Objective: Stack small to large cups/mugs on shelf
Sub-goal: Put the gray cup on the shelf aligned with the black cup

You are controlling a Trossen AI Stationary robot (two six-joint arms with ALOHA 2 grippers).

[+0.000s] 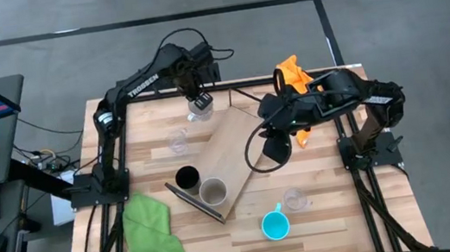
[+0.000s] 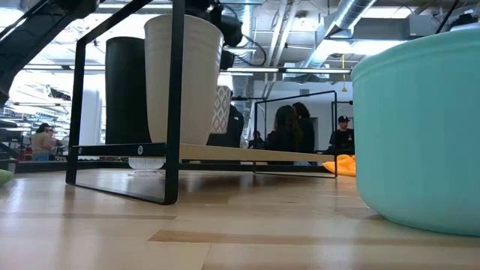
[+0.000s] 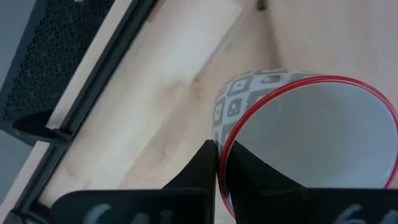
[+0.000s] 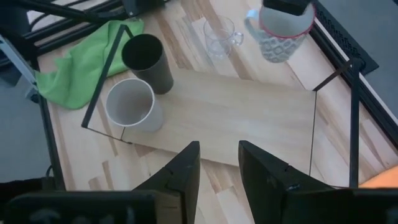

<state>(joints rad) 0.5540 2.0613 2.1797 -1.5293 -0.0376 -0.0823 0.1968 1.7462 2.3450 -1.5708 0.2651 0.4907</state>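
The left pincer (image 1: 199, 101) hangs to the left of the far end of the shelf (image 1: 232, 147) and pinches the rim of a white mug (image 4: 280, 34) with a grey pattern and a red rim. In the left wrist view one dark finger (image 3: 202, 168) sits outside the rim (the other is inside the mug), and the mug's lower part is cut off.

The right pincer (image 4: 217, 165) hovers above the middle of the shelf, its two fingers spread apart and holding nothing.

On the near end of the shelf stand a black cup (image 1: 187, 178) and a beige cup (image 1: 213, 191), just beside each other. In the low view they are partly hidden behind the shelf's dark frame.

One clear glass (image 1: 177, 140) stands on the tabletop (image 1: 341, 215) to the left of the shelf, hard to make out. Another glass (image 1: 294, 198) and a blue mug (image 1: 274, 224) stand near the front. A green cloth (image 1: 152, 236) lies at the front left.
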